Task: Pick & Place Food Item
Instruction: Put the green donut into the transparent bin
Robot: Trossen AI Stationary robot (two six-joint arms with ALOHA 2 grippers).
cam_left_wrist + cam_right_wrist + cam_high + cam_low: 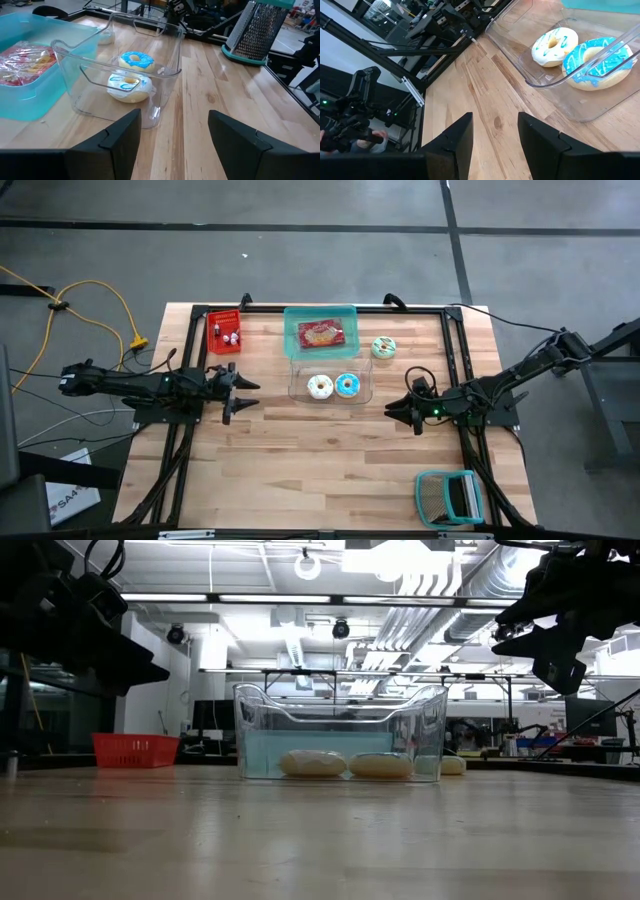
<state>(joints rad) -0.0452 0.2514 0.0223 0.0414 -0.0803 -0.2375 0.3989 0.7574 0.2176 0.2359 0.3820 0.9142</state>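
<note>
Clear bin (330,377) sits centre of the high view, holding a white donut (320,387) and a blue donut (347,386) side by side. A third, green-sprinkled donut (384,347) lies on the table (300,470) upper right of the bin (beside the teal container (320,330)). Left gripper (240,394) hovers left of the bin, fingers spread, empty. Right gripper (400,412) hovers lower right, fingers apart, pinching nothing.
</note>
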